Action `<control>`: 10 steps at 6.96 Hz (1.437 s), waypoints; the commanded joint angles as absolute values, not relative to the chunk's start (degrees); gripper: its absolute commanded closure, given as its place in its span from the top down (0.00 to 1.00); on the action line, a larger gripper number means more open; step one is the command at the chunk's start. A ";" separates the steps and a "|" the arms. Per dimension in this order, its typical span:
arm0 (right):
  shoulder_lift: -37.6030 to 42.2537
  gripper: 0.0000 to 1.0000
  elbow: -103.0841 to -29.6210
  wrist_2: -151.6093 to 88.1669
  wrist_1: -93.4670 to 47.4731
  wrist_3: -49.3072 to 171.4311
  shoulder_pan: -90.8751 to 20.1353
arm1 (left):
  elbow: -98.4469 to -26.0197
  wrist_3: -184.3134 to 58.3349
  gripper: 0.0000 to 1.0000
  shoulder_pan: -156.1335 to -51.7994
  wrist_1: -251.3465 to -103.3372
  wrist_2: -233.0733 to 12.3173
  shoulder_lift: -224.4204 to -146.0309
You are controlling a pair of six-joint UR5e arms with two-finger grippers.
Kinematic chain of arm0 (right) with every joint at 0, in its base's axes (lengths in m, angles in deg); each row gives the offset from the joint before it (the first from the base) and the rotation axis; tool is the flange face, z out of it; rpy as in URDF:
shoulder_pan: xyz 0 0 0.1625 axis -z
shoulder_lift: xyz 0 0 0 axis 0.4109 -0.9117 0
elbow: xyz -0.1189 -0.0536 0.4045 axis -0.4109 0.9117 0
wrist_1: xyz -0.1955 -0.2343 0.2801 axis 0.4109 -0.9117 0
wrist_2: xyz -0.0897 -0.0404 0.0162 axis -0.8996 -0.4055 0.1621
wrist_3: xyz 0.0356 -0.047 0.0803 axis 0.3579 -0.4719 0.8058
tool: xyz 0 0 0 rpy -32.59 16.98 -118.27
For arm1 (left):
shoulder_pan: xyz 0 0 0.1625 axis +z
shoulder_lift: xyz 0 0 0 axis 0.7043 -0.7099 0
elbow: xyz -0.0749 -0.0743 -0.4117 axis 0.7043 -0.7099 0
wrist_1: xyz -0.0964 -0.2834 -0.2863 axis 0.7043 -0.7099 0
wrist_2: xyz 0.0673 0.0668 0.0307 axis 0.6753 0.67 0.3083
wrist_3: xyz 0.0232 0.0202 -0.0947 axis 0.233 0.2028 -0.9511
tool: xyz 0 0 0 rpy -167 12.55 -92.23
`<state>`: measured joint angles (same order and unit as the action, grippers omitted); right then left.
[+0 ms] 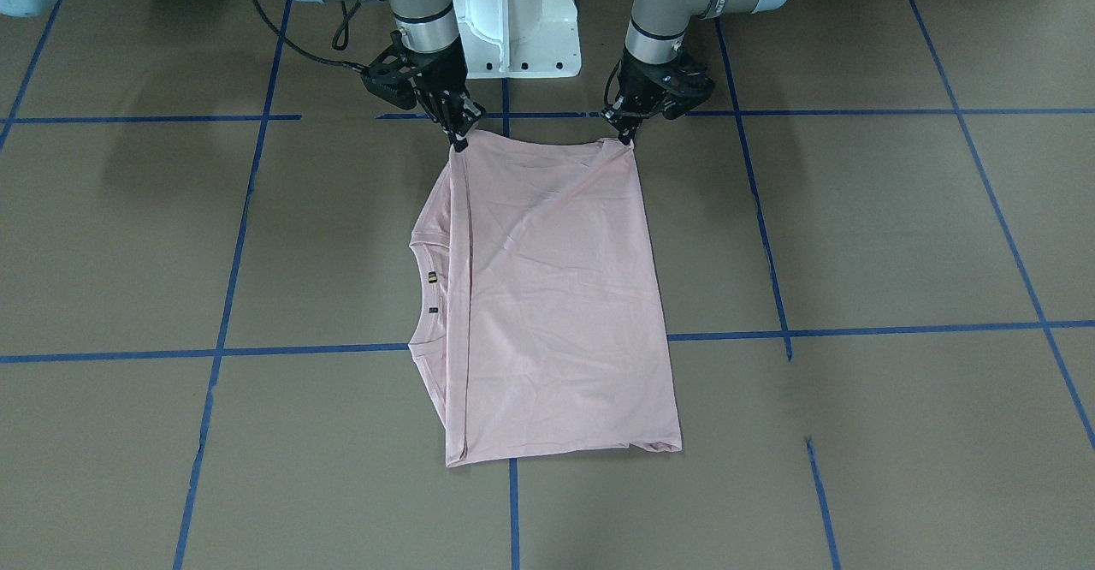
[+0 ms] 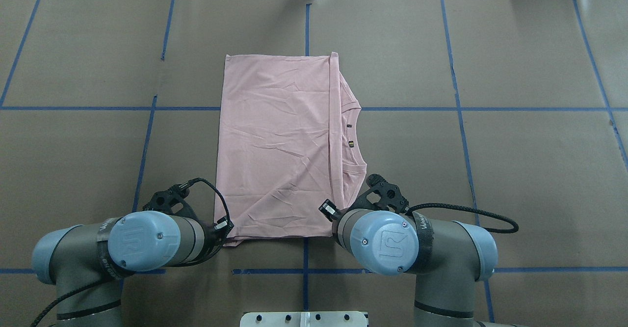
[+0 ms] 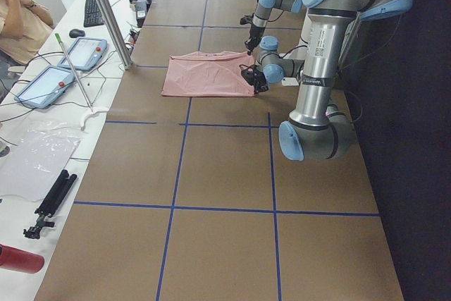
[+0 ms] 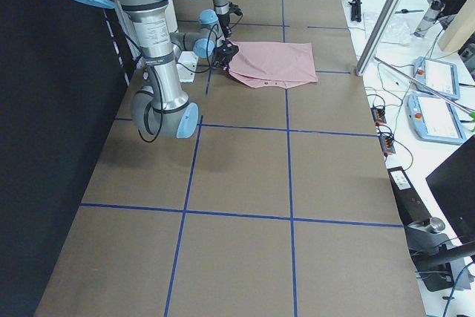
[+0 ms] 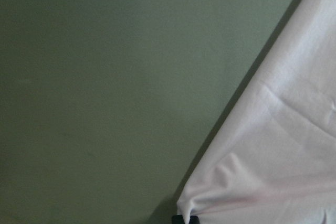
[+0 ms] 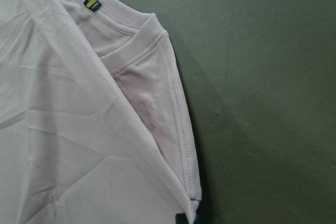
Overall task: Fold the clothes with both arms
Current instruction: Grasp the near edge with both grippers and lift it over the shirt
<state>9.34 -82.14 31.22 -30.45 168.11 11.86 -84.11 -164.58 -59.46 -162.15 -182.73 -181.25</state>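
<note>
Folded pink T-shirt [image 1: 556,296] flat on the desk [image 1: 855,228], front view, left pincer [image 1: 629,135] clamped on its one o'clock corner, right pincer [image 1: 460,140] pinching the eleven o'clock corner

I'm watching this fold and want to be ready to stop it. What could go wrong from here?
1. The left gripper and right gripper pinch only the very corners of the T-shirt; one may slip out on lifting.
2. Layers are stacked at the right gripper's corner, near the collar; it may hold only some, and the fold could open.
</note>
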 commanded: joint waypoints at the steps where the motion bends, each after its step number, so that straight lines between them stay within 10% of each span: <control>1: 8.94 0.00 -82.69 31.21 -30.54 168.14 11.78 | -94.23 -164.45 0.00 -60.59 -157.26 -182.89 -180.14; 5: 3.22 0.00 -109.58 34.19 -49.42 169.63 14.00 | -104.95 -168.49 0.00 -59.80 -148.61 -183.24 -183.11; 10: 13.50 0.00 -82.49 39.37 -30.78 162.26 -5.85 | -90.81 -157.35 0.00 -69.82 -148.95 -177.90 -191.65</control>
<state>12.11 -89.98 36.89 -37.71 163.61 -1.56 -93.17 -160.32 -68.86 -148.89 -180.25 -190.76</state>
